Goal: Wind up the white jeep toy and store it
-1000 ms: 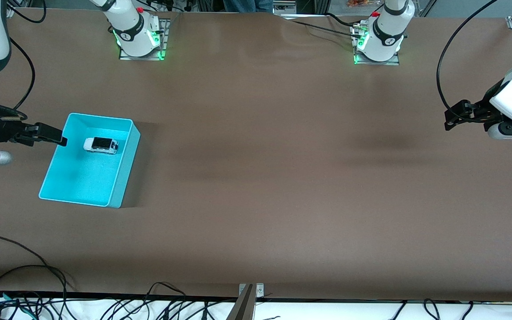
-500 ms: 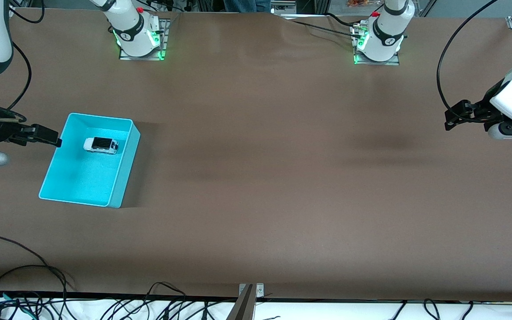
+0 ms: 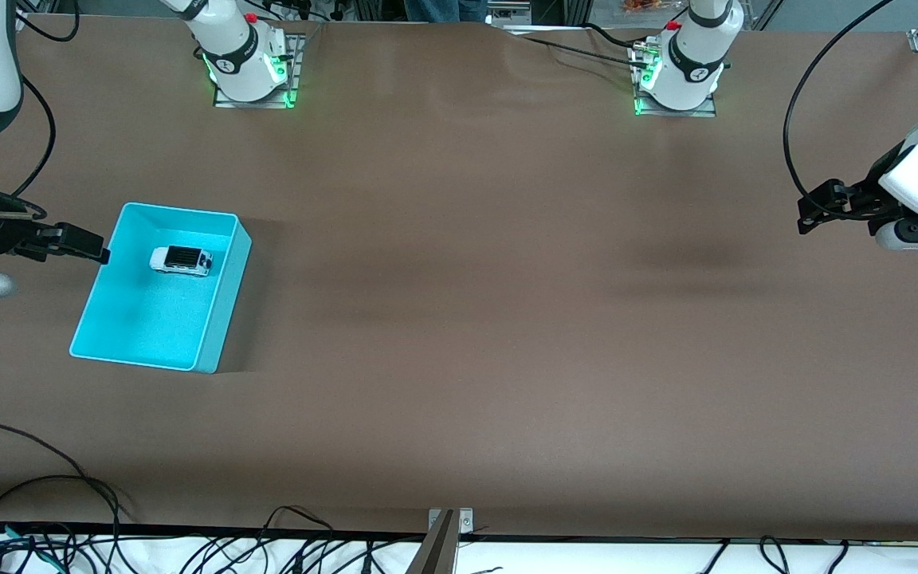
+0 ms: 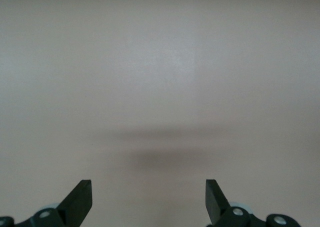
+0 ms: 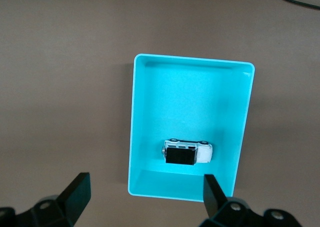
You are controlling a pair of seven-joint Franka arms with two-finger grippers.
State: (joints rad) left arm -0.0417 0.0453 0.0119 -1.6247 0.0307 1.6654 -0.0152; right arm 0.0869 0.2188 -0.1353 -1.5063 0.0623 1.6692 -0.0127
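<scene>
The white jeep toy [image 3: 181,261] sits inside the turquoise bin [image 3: 212,333], on the bin's floor in the half farther from the front camera, its black roof panel facing up. From the right wrist view the toy [image 5: 187,152] appears to sit flat on its wheels. Nothing else lies in the bin [image 5: 141,127].

Against the frame a second ago, the toy and the bin have not shifted. The right gripper [image 3: 80,244] has drawn back: its dark finger then reached over the bin's rim, and now its tip stands just at the outer edge of that rim, toward the right arm's end of the table. Its fingers [image 5: 75,192] are spread wide with nothing between them; in its wrist view the toy shows between and ahead of the two fingers, apart from both.

The left gripper [image 3: 814,209] waits up over bare brown table [image 3: 507,319] at the left arm's end, well apart from the bin, unchanged from the earlier frames. Its fingers [image 4: 80,201] are also spread, holding nothing.
</scene>
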